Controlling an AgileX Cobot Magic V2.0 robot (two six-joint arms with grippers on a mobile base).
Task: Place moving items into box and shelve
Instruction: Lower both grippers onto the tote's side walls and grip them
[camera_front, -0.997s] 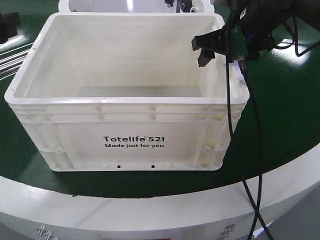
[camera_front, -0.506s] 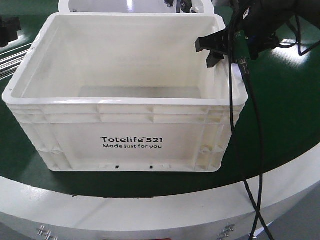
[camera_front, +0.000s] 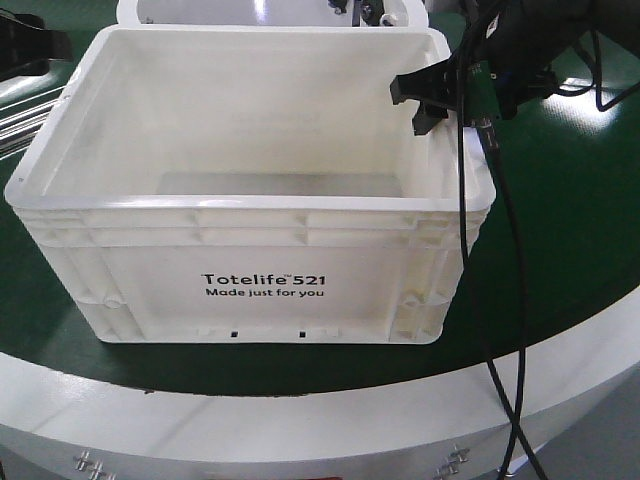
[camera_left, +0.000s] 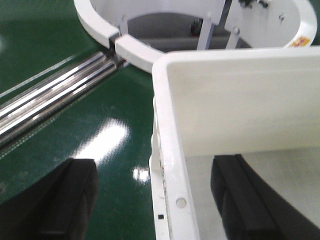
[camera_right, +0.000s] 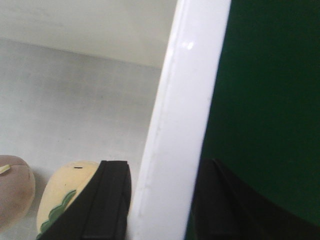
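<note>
The white "Totelife 521" box (camera_front: 260, 215) stands on the green turntable. My right gripper (camera_front: 418, 108) straddles its right wall (camera_right: 175, 150), one finger inside and one outside, both pressed against it. Inside the box, beside the inner finger, lie a cream item with a green pattern (camera_right: 62, 195) and a pinkish-brown round item (camera_right: 14, 192). My left gripper (camera_left: 155, 200) is open wide astride the left wall (camera_left: 170, 165), with a gap on each side. It shows as a dark shape at the top left of the front view (camera_front: 25, 45).
A white ring-shaped frame (camera_left: 125, 47) stands behind the box. Metal rails (camera_left: 55, 92) run across the green surface (camera_front: 570, 220) to the left. Black cables (camera_front: 490, 300) hang from the right arm past the box's right front corner. The turntable's white rim (camera_front: 300, 420) runs along the front.
My right gripper closed on the box's right wall and then held still. The box shifted slightly left. My left gripper came further into the front view at the top left.
</note>
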